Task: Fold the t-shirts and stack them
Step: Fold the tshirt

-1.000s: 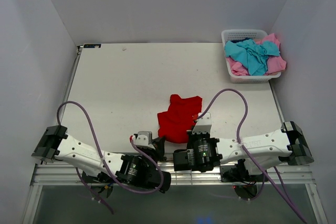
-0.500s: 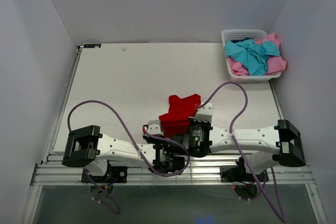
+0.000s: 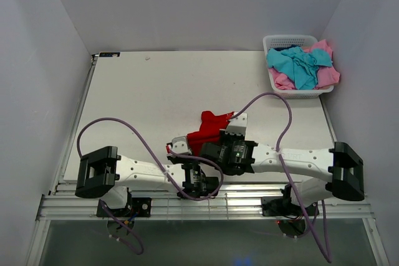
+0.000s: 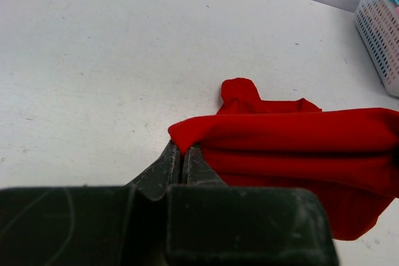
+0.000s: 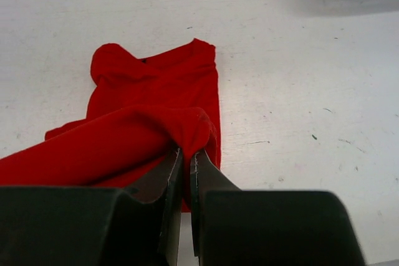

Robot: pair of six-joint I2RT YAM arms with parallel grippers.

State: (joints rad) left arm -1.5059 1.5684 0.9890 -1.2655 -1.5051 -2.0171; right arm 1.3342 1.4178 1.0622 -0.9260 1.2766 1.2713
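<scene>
Red t-shirt (image 3: 209,128) is pinched at two near corners, left fingers (image 4: 163,167) and right fingers (image 5: 165,177) each closed on cloth, so I can fold that lifted edge toward twelve o'clock; it lies at six o'clock on the desk (image 3: 137,91).

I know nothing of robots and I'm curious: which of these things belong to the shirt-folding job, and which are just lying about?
Job: red t-shirt, pinched by the left gripper and the right gripper.
Just there: turquoise t-shirt and pink t-shirt, heaped in the white basket; white basket, table.
</scene>
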